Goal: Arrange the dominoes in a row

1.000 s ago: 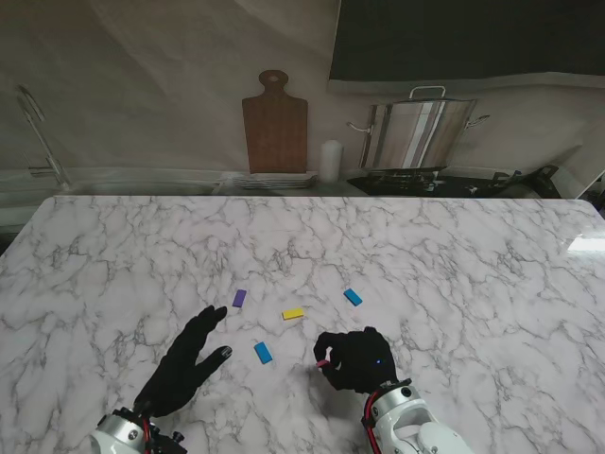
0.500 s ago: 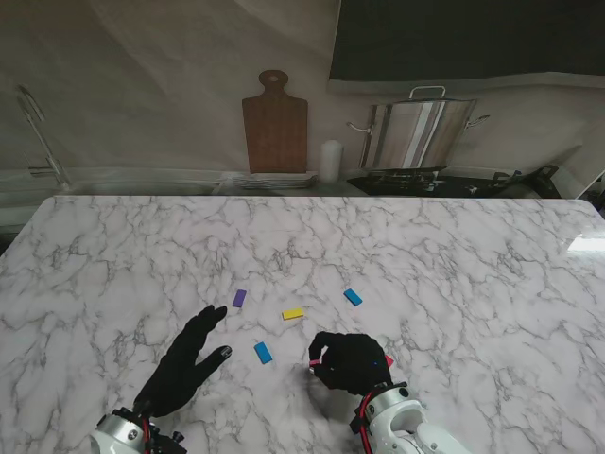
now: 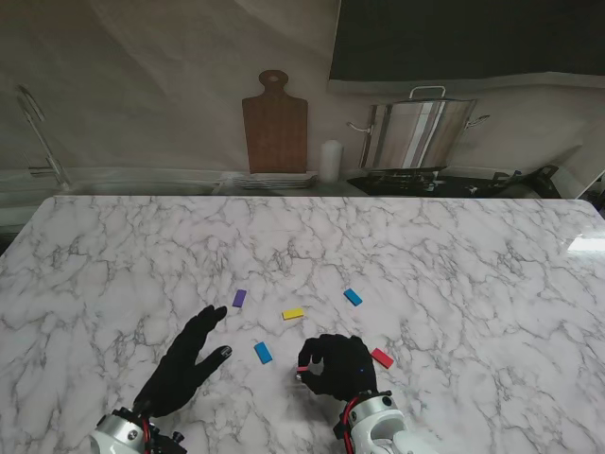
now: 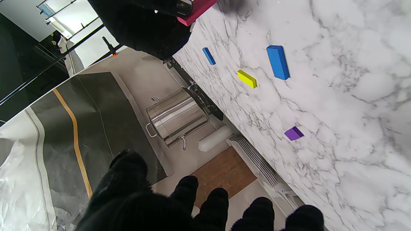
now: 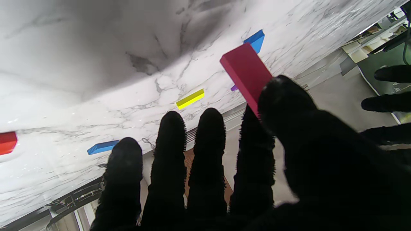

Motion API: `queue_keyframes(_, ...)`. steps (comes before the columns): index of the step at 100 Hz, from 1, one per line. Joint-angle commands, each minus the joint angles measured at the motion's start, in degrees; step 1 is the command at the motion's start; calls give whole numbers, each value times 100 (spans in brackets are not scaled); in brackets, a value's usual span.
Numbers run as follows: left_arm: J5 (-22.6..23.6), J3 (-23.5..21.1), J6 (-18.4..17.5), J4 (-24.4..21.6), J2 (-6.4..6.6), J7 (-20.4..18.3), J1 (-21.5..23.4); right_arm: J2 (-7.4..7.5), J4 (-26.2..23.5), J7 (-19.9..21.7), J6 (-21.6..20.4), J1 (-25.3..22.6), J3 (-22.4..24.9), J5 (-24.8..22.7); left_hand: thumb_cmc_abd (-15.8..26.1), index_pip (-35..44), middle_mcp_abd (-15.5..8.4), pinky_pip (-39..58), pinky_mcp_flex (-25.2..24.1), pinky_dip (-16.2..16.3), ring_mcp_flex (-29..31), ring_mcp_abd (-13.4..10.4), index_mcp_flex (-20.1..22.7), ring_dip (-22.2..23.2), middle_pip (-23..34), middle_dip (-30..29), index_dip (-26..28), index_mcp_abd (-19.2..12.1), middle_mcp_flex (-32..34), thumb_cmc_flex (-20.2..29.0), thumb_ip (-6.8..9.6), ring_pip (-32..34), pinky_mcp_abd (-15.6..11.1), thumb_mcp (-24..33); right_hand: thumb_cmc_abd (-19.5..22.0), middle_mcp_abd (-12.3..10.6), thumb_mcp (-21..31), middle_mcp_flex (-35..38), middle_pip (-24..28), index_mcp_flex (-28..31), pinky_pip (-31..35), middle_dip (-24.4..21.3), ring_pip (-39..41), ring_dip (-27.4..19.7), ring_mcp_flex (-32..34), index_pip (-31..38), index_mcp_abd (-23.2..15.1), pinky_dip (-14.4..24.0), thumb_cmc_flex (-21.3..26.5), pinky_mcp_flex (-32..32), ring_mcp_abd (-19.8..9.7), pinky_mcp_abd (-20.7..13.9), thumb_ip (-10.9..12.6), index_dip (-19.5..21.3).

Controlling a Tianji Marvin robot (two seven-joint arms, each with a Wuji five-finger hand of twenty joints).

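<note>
My right hand [image 3: 338, 367] is shut on a pink domino [image 3: 304, 363], pinched between thumb and forefinger; in the right wrist view the pink domino [image 5: 245, 72] sticks out past the thumb, off the marble. Flat on the table lie a blue domino [image 3: 263, 353] just left of that hand, a yellow one [image 3: 293, 313], a purple one [image 3: 239, 298], a second blue one [image 3: 353, 296] and a red one [image 3: 382, 357] right of the hand. My left hand [image 3: 189, 364] is held open above the table, left of the near blue domino [image 4: 277, 62].
The marble table [image 3: 454, 265] stretches far and right. Behind its far edge stand a wooden cutting board [image 3: 275, 123], a white cylinder [image 3: 329, 161] and a steel pot [image 3: 421, 132].
My right hand has moved left with the pink domino, uncovering the red domino on the table behind it. The left hand has stayed still.
</note>
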Motion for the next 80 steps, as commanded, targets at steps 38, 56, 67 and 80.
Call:
queue_keyframes(38,-19,16,17,-10,-11,-76,21,-245,330,-576,246,12,-340,251,36,15,-57,-8,1,79,-72,-111,-79,23,-17,0,86,6,-71,181,147,-16,-157,-36,1,17,153,-267,404,336,290,139,266,164,-247,537,-35,172,65,-115,-9,-197,-66,-28)
queue_keyframes(56,-18,17,15,-10,-12,-71,22,-272,457,-674,303,90,-466,198,37,14,-53,-7,1,79,-71,-111,-77,22,-18,-2,89,10,-70,185,148,-16,-159,-33,36,11,165,-310,433,287,307,139,289,171,-276,568,-47,186,45,-134,-18,-207,-63,-12)
queue_keyframes(67,-17,17,7,-1,-13,-65,17,-288,537,-724,353,129,-512,181,37,13,-63,-7,1,80,-72,-113,-77,21,-17,-4,90,12,-70,186,148,-17,-159,-33,62,10,167,-344,446,254,314,140,291,172,-310,577,-50,195,36,-150,-19,-208,-59,-6)
queue_keyframes(80,-16,16,1,8,-13,-64,13,-301,591,-759,347,144,-520,195,40,11,-60,-7,1,80,-72,-112,-79,22,-18,-5,91,9,-71,183,148,-16,-159,-34,86,26,148,-385,456,211,319,137,299,176,-339,584,-120,206,20,-170,-22,-210,-60,9)
